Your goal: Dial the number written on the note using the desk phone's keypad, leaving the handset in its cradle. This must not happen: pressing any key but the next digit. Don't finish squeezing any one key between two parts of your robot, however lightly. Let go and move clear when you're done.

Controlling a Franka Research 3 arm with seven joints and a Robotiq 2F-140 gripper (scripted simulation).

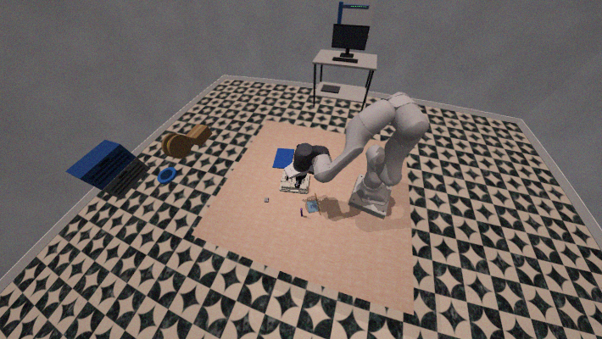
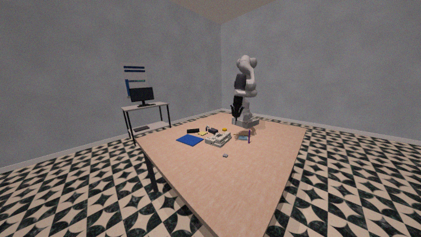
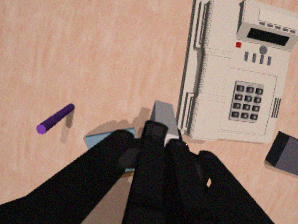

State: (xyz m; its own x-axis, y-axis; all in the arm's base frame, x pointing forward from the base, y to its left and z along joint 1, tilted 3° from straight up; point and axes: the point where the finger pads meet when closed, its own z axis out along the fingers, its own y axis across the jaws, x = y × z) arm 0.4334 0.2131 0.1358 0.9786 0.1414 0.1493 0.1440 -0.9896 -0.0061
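The white desk phone (image 3: 233, 79) lies on the table, with its handset (image 3: 194, 63) in the cradle on the left side and its grey keypad (image 3: 246, 102) to the right. It also shows in the top view (image 1: 294, 181) and in the exterior view (image 2: 218, 138). My black gripper (image 3: 162, 125) is shut and empty, hovering above the table just left of the handset. Its fingertips hide part of a light blue note (image 3: 103, 140). The writing on the note cannot be read.
A purple pen (image 3: 55, 117) lies left of the gripper. A dark block (image 3: 285, 152) sits right of the phone. A blue pad (image 1: 283, 158), a small grey piece (image 1: 266, 199) and other small items lie on the table. The robot base (image 1: 370, 199) stands nearby.
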